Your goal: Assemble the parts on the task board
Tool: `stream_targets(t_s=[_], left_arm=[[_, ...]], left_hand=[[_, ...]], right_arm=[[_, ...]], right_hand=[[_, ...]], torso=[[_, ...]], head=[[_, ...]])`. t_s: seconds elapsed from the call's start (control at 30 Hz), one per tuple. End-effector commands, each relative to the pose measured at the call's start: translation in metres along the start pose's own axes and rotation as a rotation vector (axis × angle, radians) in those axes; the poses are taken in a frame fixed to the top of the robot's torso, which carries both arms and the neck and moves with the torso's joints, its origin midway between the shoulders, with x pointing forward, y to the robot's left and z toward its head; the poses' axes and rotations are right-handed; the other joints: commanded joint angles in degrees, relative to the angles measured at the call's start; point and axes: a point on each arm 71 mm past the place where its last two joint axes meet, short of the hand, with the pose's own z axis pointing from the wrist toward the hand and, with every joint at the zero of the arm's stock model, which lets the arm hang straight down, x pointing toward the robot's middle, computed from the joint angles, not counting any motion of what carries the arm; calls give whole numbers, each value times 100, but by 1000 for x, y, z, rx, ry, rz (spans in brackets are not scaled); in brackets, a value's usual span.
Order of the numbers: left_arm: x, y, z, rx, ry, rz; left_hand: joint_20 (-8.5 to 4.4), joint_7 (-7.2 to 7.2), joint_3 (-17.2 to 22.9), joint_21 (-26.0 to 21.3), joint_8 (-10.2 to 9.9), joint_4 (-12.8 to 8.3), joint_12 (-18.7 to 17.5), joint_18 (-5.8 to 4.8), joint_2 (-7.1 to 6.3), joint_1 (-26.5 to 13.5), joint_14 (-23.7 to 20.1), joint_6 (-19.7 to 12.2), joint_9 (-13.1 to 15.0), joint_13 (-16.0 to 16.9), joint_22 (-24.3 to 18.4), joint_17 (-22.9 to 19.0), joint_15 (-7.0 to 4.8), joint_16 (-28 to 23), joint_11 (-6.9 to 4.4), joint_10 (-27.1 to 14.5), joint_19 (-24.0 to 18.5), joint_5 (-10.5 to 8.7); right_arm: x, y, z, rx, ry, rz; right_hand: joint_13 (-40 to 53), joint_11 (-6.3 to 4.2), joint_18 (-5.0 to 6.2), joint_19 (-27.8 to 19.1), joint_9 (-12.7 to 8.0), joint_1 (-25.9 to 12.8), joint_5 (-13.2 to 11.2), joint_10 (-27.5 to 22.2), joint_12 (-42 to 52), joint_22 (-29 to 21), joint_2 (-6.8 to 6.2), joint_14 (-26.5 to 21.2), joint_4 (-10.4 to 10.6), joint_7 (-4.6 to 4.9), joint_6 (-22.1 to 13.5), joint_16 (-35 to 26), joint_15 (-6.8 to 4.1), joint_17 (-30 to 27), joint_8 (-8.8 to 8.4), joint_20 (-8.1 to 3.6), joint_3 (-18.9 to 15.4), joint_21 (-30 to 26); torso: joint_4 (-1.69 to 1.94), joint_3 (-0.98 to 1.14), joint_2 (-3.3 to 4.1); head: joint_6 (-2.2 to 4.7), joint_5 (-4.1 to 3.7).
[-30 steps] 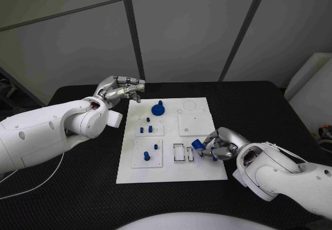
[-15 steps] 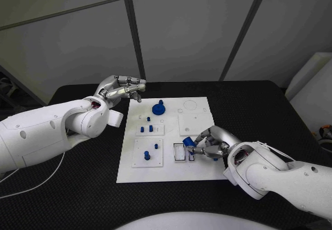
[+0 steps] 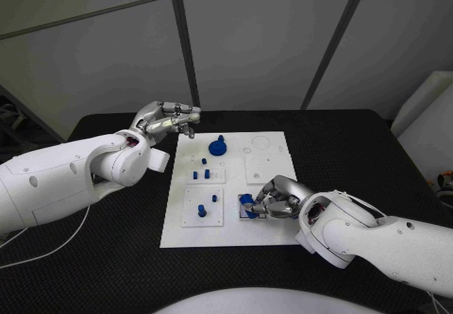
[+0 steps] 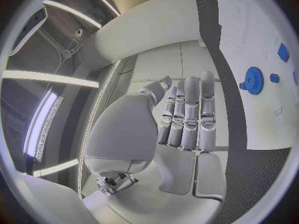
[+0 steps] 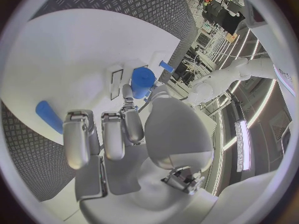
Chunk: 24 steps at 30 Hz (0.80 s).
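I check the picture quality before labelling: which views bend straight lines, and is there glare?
Head view: the task board edges stay straight and there is no glare. Left wrist view: the board's edge curves, and bright ceiling strips glare. Right wrist view: the same bending around the right hand, and lamps glare at the rim.

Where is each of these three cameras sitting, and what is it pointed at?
Head view: on the robot's head, looking down at the task board; both white arms, the left hand and the right hand show.
Left wrist view: behind the left hand, toward the board's edge.
Right wrist view: behind the right hand, holding a blue part over the board.
Head and left wrist views share the blue gear.
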Motion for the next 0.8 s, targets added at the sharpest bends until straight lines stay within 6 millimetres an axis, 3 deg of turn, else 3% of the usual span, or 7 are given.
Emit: stream_targets(t_s=[0.03, 0.23, 0.3, 0.4, 0.5, 0.67, 0.8], left_arm=[[1, -1, 0, 7, 11, -7], [1, -1, 0, 6, 10, -6], [1, -1, 0, 6, 9, -6], [0, -1, 0, 6, 9, -6], [0, -1, 0, 5, 9, -6], [0, -1, 0, 5, 8, -6], [0, -1, -1, 4, 8, -6]], left_hand=[[7, 27, -37, -19, 22, 1, 37, -11, 55, -3, -25, -26, -5, 6, -6, -5, 9, -27, 9, -30, -10, 3], [7, 27, -37, -19, 22, 1, 37, -11, 55, -3, -25, -26, -5, 6, -6, -5, 9, -27, 9, -30, -10, 3], [7, 27, -37, -19, 22, 1, 37, -11, 55, -3, -25, -26, -5, 6, -6, -5, 9, -27, 9, -30, -10, 3], [7, 27, -37, -19, 22, 1, 37, -11, 55, -3, -25, -26, -5, 6, -6, -5, 9, -27, 9, -30, -10, 3], [7, 27, -37, -19, 22, 1, 37, -11, 55, -3, -25, -26, -5, 6, -6, -5, 9, -27, 9, -30, -10, 3], [7, 27, -37, -19, 22, 1, 37, -11, 55, -3, -25, -26, -5, 6, -6, -5, 9, -27, 9, -30, -10, 3], [7, 27, -37, -19, 22, 1, 37, -11, 55, -3, -25, -26, -5, 6, -6, -5, 9, -27, 9, -30, -10, 3]], right_arm=[[1, -1, 1, 18, 27, -16], [1, -1, 2, 19, 17, -17], [1, -1, 2, 16, 18, -18], [2, 0, 3, 11, 18, -20], [2, 1, 3, 7, 16, -19], [1, 1, 3, 0, 7, -19], [0, 2, 1, -17, -1, -16]], right_hand=[[273, -23, -65, 397, 16, -110, -37, 34, -31, 1320, 28, 456, 11, 5, 58, 9, -59, 830, 31, -47, -56, 1], [273, -44, -64, 394, 74, -392, -322, 38, -56, 1318, 97, 455, 11, -20, 94, 4, -79, 825, 50, -67, -193, -3], [269, -41, -62, 389, 109, -592, -781, 34, -78, 1314, 129, 454, 6, -28, 89, 1, -85, 821, 53, -74, -303, -8], [230, -37, -59, 380, 151, -930, -1800, 2, -145, 1305, 97, 450, 21, -16, 61, -9, -79, 807, 47, -76, -462, -19], [207, -24, -56, 372, 188, -1237, -2323, -22, -193, 1298, -2, 448, 37, -6, 33, -16, -69, 798, 40, -65, -458, -27], [168, -19, -54, 367, 214, -1390, -2502, -52, -253, 1293, -66, 449, 37, 4, 11, -16, -62, 800, 33, -58, -371, -33], [188, -20, -56, 372, 240, -1365, -2345, -40, -243, 1299, -7, 451, 22, 2, 16, -14, -61, 806, 39, -55, -279, -28]], torso=[[-12, -1, -2], [-3, 3, -4], [-1, 3, -3], [-3, 1, -7], [-8, 1, -7], [-9, 0, -6], [-11, 3, -3]], head=[[-9, 15], [-10, 13], [-10, 18], [-9, 23], [-9, 23], [-5, 22], [3, 21]])
